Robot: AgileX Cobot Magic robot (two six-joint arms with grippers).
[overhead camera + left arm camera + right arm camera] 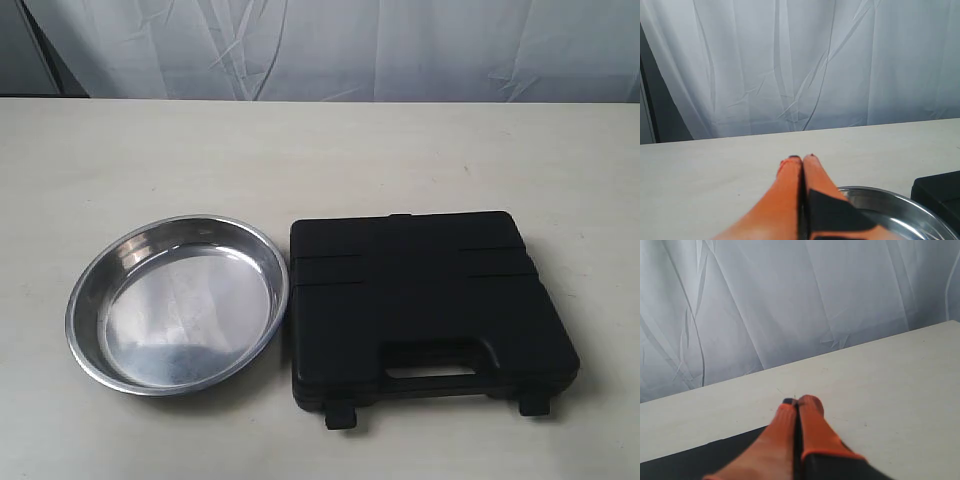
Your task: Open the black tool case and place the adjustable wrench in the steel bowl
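The black tool case [430, 305] lies closed on the table, right of centre, its handle slot and two latches facing the near edge. The steel bowl [178, 302] sits just left of it, holding nothing. The adjustable wrench is out of view. Neither arm appears in the exterior view. My left gripper [802, 158] is shut, its orange fingers pressed together above the bowl's rim [890, 196], with a corner of the case [939, 195] beside it. My right gripper [799, 401] is shut too, held over the case's edge [700, 460].
A white curtain [320, 45] hangs behind the table's far edge. Bare pale tabletop [300, 150] stretches behind the bowl and case and to both sides.
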